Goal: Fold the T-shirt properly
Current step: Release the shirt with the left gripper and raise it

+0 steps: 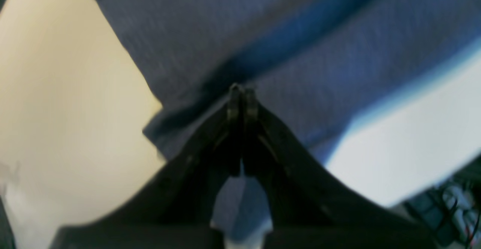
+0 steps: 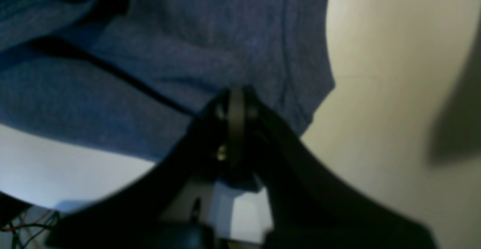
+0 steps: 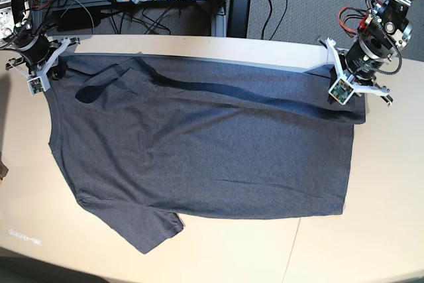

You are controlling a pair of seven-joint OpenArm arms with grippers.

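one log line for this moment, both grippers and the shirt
left gripper: shut on T-shirt far edge | right gripper: shut on T-shirt far edge | T-shirt: spread on table, unfolded

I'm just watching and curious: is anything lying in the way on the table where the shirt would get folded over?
Nothing visible. Both pincers, left and right, already pinch the T-shirt at its far edge, and the bare table around it holds no objects.
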